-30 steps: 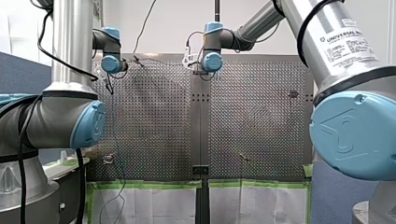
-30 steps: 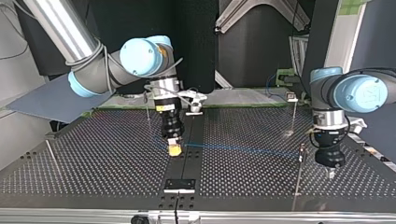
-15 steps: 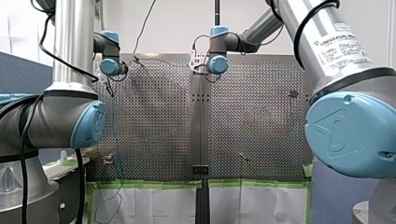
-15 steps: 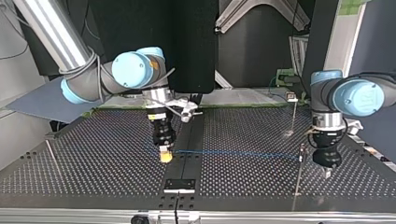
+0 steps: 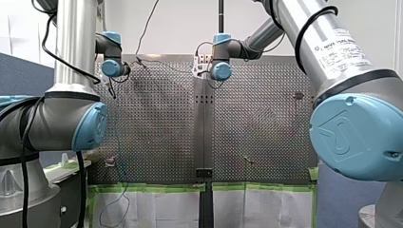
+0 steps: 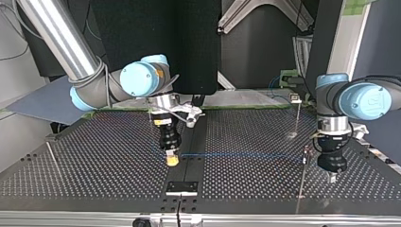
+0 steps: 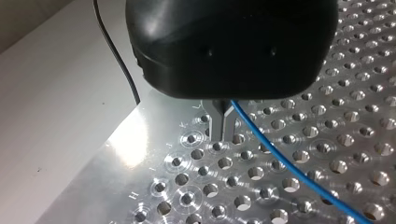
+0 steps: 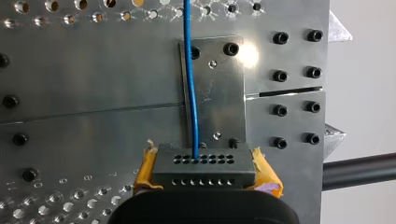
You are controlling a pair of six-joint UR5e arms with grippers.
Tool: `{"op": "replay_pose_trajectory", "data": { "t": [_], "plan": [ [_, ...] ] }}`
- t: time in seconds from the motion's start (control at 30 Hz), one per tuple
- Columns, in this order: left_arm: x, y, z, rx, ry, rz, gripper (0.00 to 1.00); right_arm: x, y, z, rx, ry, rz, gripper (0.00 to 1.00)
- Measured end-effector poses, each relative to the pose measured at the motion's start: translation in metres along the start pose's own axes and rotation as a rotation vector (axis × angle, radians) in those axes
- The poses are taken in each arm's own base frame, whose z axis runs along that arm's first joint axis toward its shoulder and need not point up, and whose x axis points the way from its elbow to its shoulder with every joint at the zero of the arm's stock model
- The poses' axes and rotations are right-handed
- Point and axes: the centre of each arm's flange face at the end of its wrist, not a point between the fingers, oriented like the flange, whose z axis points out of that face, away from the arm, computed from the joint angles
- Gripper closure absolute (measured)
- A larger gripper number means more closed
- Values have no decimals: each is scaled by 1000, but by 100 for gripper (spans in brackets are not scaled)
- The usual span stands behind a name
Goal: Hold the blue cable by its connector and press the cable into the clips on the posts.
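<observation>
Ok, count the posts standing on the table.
4 posts in the top view: one near the left edge, one behind my right gripper, one far back at the right, one beside my left gripper. The arms may hide others.

both wrists point straight down, my right gripper (image 6: 172, 160) and my left gripper (image 6: 333, 177) both clamped closed.

2 arms over the perforated table (image 5: 157, 123)
My left arm (image 5: 66, 118) reaches the side on my left, my right arm (image 5: 323, 57) the far middle seam.
</observation>
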Motion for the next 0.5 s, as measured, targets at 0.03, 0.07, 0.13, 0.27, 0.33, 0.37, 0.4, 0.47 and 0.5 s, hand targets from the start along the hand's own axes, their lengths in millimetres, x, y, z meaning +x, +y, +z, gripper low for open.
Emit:
{"op": "replay_pose_trajectory", "data": {
  "t": [0.03, 0.07, 0.13, 0.27, 0.33, 0.37, 0.4, 0.47, 0.5],
  "plan": [
    [0, 0, 0, -1, 1, 0, 89, 0, 0, 0, 0, -1, 0, 100],
    [0, 1, 0, -5, 3, 1, 89, -1, 0, 0, 1, -2, 0, 100],
    [1, 2, -1, -18, 5, 3, 89, -1, 0, 0, 1, -3, 0, 100],
    [1, 2, -2, -19, 10, -6, 76, 0, 0, 0, 1, -3, 0, 100],
    [2, 0, -2, -8, 19, -8, 62, -1, 0, 0, 1, -5, -1, 100],
    [2, -1, -3, -2, 24, -5, 36, -1, 0, 0, 2, -6, -1, 100],
    [3, -1, -3, 2, 32, -1, 36, -1, 0, 0, 2, -6, -1, 100],
    [4, -2, -4, 3, 44, 4, 20, -1, 0, 0, 2, -6, -1, 100],
    [5, -2, -5, 1, 51, 6, 20, -1, 0, 0, 2, -6, -1, 100]
  ]
}}
